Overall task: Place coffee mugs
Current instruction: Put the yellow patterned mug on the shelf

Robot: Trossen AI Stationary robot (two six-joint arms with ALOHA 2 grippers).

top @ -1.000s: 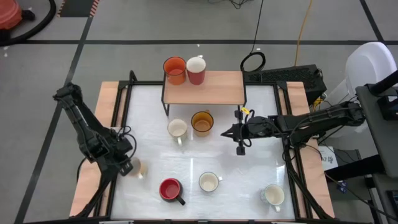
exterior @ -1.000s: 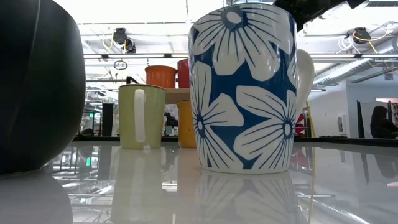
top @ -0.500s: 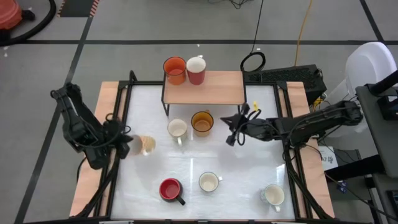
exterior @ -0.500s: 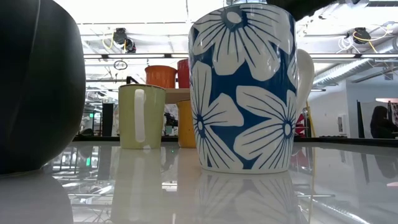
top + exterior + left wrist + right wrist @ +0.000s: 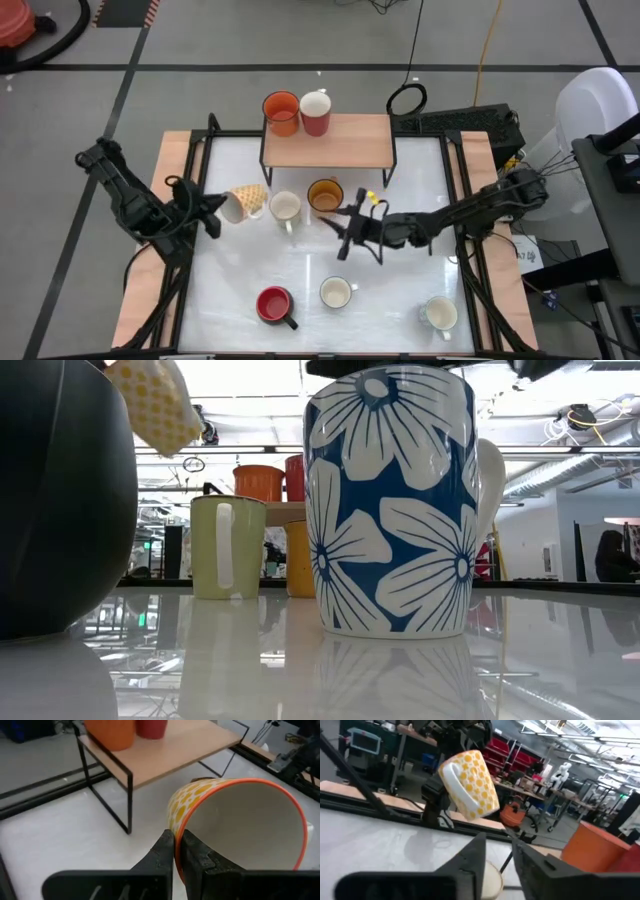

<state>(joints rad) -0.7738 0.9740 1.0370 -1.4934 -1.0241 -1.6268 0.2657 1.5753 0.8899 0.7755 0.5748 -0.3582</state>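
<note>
The left gripper (image 5: 174, 851) is clamped on the rim of a yellow-dotted mug (image 5: 248, 199), one finger inside the mouth and one outside, so the mug hangs tilted with its opening turned back toward the wrist. That rim pinch seems chosen because it leaves the handle and base free for setting down. The mug is off the table, and just ahead of the fingers stands a small wooden shelf (image 5: 350, 140) on black legs. An orange mug (image 5: 281, 112) and a red mug (image 5: 315, 112) already sit side by side at its far end, so the shelf is probably where this one is headed.

The right gripper (image 5: 345, 235) reaches in high from the other side, close to an amber mug (image 5: 325, 196) and a cream mug (image 5: 285, 207). Its fingers are nearly closed, a narrow gap between them and nothing held.

Nearer than that gripper, a flower-patterned mug (image 5: 390, 500), a dark red mug (image 5: 273, 303) and another white mug (image 5: 438, 314) wait on the table (image 5: 400, 290).

The table is glossy white and mirrors the mugs, with wood strips along its sides. Beyond it lies a workshop with overhead pipes, racks and cables on a grey floor.
</note>
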